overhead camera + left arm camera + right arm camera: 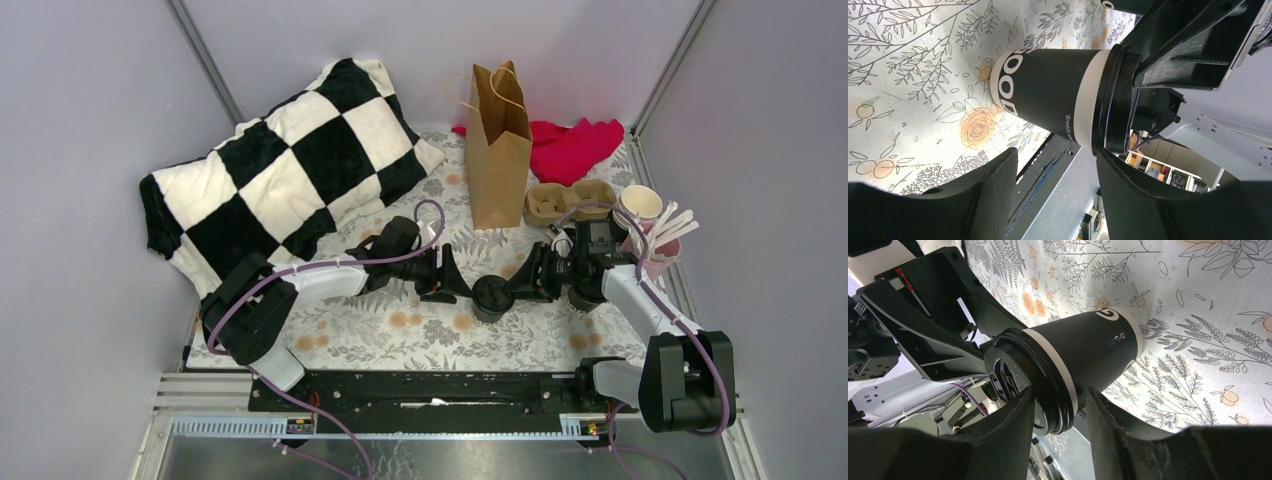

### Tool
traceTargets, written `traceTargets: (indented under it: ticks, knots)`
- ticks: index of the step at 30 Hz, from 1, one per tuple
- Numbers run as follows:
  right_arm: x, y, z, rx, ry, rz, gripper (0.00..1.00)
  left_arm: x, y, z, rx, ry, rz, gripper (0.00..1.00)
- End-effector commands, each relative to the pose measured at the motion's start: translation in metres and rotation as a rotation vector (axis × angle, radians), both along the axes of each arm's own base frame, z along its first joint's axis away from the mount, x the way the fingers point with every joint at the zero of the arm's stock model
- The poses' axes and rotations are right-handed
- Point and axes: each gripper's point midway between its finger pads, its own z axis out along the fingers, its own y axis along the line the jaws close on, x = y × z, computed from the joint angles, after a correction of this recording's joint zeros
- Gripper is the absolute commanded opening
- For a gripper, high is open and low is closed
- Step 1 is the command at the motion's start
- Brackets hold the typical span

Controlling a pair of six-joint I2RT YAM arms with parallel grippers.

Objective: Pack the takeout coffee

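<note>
The left arm [320, 280] and right arm [640, 298] each consisted of light grey links between bulky black joint housings. A purple cable [430, 202] ran along each arm in loose loops. The left gripper [462, 283] and right gripper [518, 284] were matte black, with broad wedge-shaped fingers [998, 440]. Both bases were bolted to a black rail [430, 388].

The cup [491, 296] is boxed in sideways: the left hand [458, 282] and the right hand [522, 284] are both part open at the edge of its lid. Bare bench [440, 335] lies open in front of it and behind, up to the bag [497, 150]. A tray [565, 203], white cup [640, 204] and stirrers [662, 240] crowd the right rear; a pillow [290, 165] fills the left.
</note>
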Motion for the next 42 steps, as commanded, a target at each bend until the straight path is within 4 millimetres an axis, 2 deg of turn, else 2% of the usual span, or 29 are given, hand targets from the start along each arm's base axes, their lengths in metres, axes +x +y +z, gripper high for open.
traceTargets:
  ticks: [1,7,13,18,28,33,38,42]
  knots:
    - [-0.002,-0.015,-0.022,-0.125,0.025,-0.015,0.47,0.006,-0.007,0.019,-0.05,-0.062,-0.007,0.63]
    - [-0.002,-0.015,-0.023,-0.126,0.026,-0.015,0.47,0.007,-0.01,0.02,-0.064,-0.056,-0.005,0.62]
    - [-0.002,-0.015,-0.023,-0.126,0.027,-0.016,0.47,0.008,-0.008,0.033,-0.069,-0.082,0.012,0.64]
    - [-0.003,-0.015,-0.024,-0.124,0.03,-0.014,0.47,0.01,-0.01,0.023,-0.052,-0.059,0.006,0.64]
    - [-0.003,-0.015,-0.024,-0.126,0.029,-0.018,0.47,0.008,-0.013,0.017,-0.061,-0.046,-0.008,0.65]
    - [-0.002,-0.015,-0.024,-0.125,0.029,-0.018,0.47,0.009,-0.014,0.016,-0.054,-0.047,-0.007,0.68]
    - [-0.002,-0.015,-0.025,-0.125,0.032,-0.017,0.47,0.009,-0.011,0.004,-0.015,-0.028,-0.004,0.7]
    - [-0.002,-0.015,-0.025,-0.127,0.032,-0.015,0.47,0.009,-0.012,0.002,-0.01,-0.016,-0.003,0.73]
